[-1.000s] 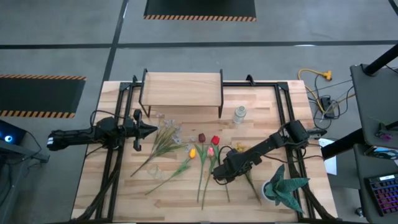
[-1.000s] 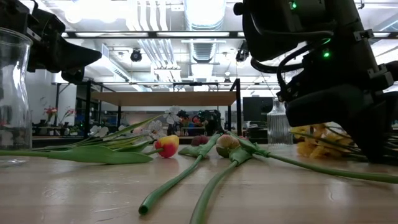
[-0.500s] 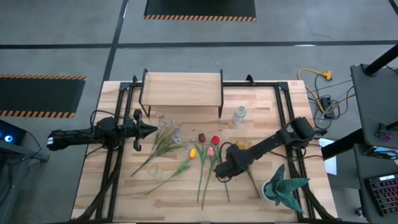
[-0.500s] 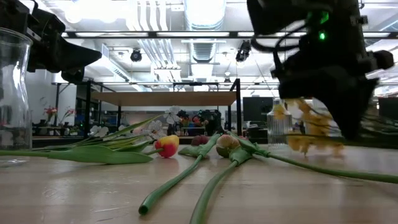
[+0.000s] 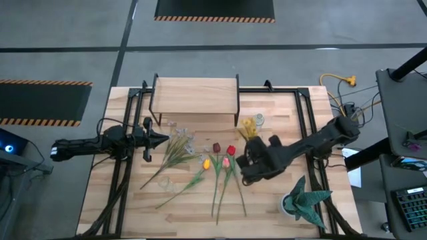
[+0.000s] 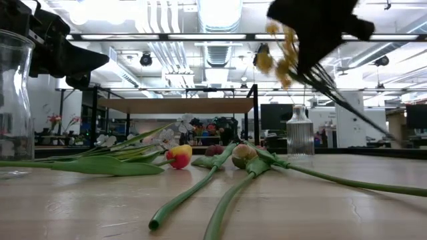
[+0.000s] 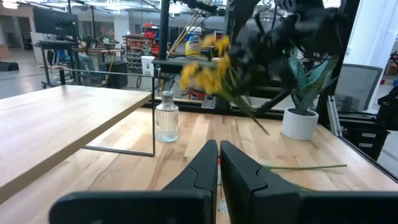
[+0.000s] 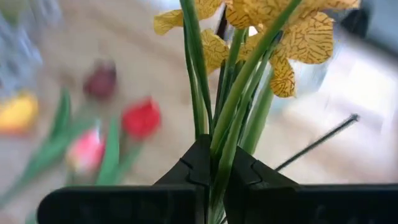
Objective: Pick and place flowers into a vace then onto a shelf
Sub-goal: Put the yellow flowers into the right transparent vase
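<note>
Yellow bunch point(image 8: 273, 31): clenched by the stems in right gripper point(image 8: 214, 165).
Risk: blooms swung against glass vase point(image 5: 257, 122) just ahead.

Tulips point(image 5: 220, 163) crowd the table's middle; bare wood point(image 5: 193, 213) lies along its near edge.

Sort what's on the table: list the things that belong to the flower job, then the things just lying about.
Job:
- yellow bunch, held in the shut right gripper, lifted off the table
- tulips lying on the table
- pale spray
- ribbed glass vase
- shelf

Lying about:
- potted plant
- clear glass vessel
- left gripper, shut, waiting by the pale spray
</note>
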Tool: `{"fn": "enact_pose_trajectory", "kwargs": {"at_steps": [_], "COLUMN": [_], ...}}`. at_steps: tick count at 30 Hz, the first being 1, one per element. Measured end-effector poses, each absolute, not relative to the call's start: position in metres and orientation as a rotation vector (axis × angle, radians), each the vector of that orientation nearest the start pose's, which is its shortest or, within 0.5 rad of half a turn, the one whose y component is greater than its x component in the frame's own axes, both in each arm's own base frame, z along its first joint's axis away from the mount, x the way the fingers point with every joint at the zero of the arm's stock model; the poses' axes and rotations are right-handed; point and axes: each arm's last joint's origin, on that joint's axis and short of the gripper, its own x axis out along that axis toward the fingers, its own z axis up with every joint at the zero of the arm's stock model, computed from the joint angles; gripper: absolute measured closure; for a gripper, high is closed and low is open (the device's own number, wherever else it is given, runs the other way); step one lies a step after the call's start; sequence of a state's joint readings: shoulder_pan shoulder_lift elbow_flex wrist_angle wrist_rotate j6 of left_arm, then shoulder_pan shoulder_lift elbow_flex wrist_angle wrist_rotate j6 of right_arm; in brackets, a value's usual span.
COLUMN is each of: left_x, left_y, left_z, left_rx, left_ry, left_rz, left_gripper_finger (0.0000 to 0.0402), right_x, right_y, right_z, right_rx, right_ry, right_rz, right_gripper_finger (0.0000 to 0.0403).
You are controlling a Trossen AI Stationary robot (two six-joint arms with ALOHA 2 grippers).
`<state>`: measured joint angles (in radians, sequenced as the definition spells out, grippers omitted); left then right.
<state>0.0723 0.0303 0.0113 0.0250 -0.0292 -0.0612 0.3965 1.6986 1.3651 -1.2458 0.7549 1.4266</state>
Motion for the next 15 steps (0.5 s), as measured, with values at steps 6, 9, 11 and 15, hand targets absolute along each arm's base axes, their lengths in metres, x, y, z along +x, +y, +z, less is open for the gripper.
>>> {"fn": "enact_pose_trajectory", "kwargs": {"at_steps": [6,9,11,15], "left_x": [0.099,0.099,0.099,0.099], "left_y": [0.008,0.008,0.008,0.008], "left_z": [0.167,0.167,0.167,0.167], "left_rx": [-0.061,-0.061,-0.061,-0.061], "left_ry": [-0.009,-0.009,-0.009,-0.009], "left_rz": [0.102,0.102,0.102,0.101], "left_gripper_finger": [0.0401,0.0401,0.0401,0.0401], "right_x": [0.281,0.277,0.274,0.270], "right_y": [0.090,0.086,0.084,0.074], "right_z": [0.276,0.285,0.290,0.294], "right_rx": [0.166,0.059,0.000,-0.053], "right_ry": [0.598,0.478,0.378,0.261], "right_rz": [-1.056,-1.081,-1.109,-1.165], "right_gripper_finger": [0.0390,0.0390,0.0390,0.0390]}}
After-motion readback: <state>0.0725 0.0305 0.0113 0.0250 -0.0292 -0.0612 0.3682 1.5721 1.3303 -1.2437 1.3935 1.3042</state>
